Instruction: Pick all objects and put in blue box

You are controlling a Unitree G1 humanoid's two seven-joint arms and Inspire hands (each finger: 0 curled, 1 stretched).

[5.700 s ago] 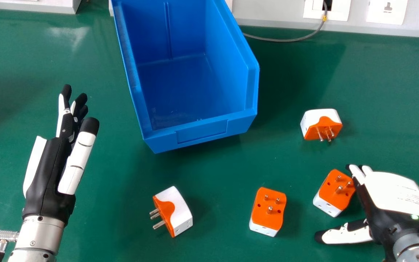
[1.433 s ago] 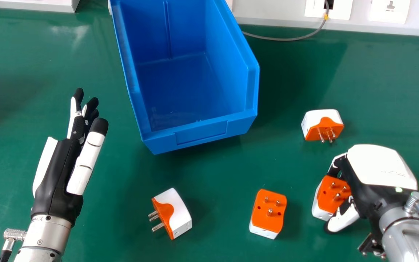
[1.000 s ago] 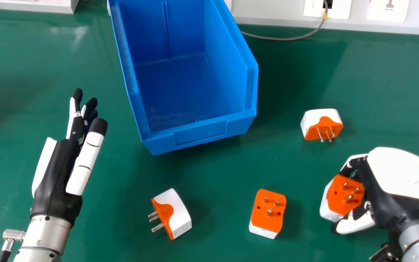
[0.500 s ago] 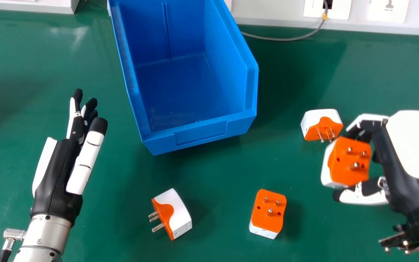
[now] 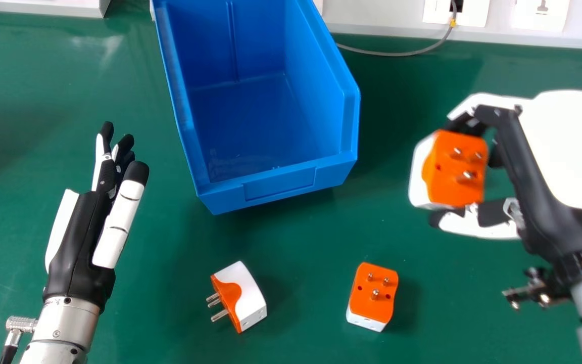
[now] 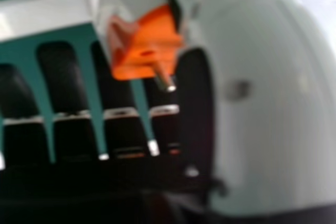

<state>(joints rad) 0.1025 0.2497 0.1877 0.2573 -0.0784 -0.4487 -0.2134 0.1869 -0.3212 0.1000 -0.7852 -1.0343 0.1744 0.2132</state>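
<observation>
Out over the green tabletop (image 5: 291,237), on the robot's R side, the black-and-white robotic right hand (image 5: 569,151) is partly closed, open only as wide as what it grips; its fingers bend round the far side of a boxy white plug adapter w/ orange pin face (image 5: 457,174), & its thumb sits along the near side; the adapter's metal pins face up, its white part points away from the palm, twd the box side; in the right hand view the same adapter shows its orange face & a metal pin close to the pale thumb (image 6: 262,98), w/ dark fingers (image 6: 63,77) alongside.

Left of the right hand & a bit farther fwd is the open-fronted blue plastic box (image 5: 278,184), apart from both the hand & the held adapter; nearer the robot than the right hand & to its L, a second orange-and-white adapter (image 5: 373,296) rests on the table, pins up; farther L again, btwn the two hands, a white adapter w/ curved orange face (image 5: 250,298) lies w/ its pins pointing twd the left-hand side.

Across the box from the right hand, the black-and-white left hand (image 5: 76,237) is open, fingers & thumb extended fwd, holding nothing; well beyond the right hand, a white socket strip (image 5: 372,23) runs along the far side, w/ a thin grey cable (image 5: 397,54) curving from a socket twd the box.
</observation>
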